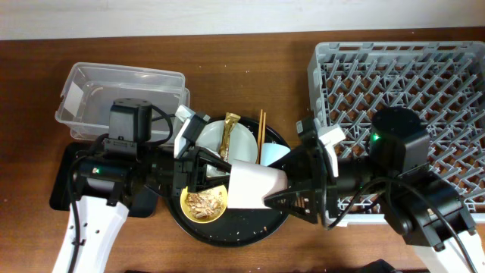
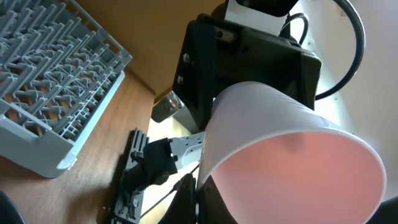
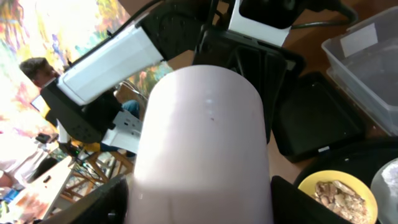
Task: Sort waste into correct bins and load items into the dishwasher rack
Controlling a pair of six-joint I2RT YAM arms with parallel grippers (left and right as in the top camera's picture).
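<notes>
Well, the pink cup (image 1: 254,186) is up off the counter (image 1: 250,53) in the middle, lying on its side over the round black tray (image 1: 227,231); its wide mouth points to 9 o'clock. The right fingers (image 1: 292,206) reach in from 3 o'clock, one on each side of the cup, pressed on it. The left fingers (image 1: 204,168) are at the cup's mouth; they are shut.

At 8 o'clock from the cup sits the small yellow bowl (image 1: 185,203) with brown food scraps (image 1: 203,203) in it. At 12 o'clock is the pale plate (image 1: 244,144) with the gold snack wrapper (image 1: 229,135) on it; the chopsticks (image 1: 262,125) and the light blue cup (image 1: 274,155) are just beside it.

The grey rack (image 1: 409,76) is at 2 o'clock; the clear box (image 1: 121,95) is at 10 o'clock; the flat black tray (image 1: 62,189) is at 9 o'clock, mostly under the left arm.
</notes>
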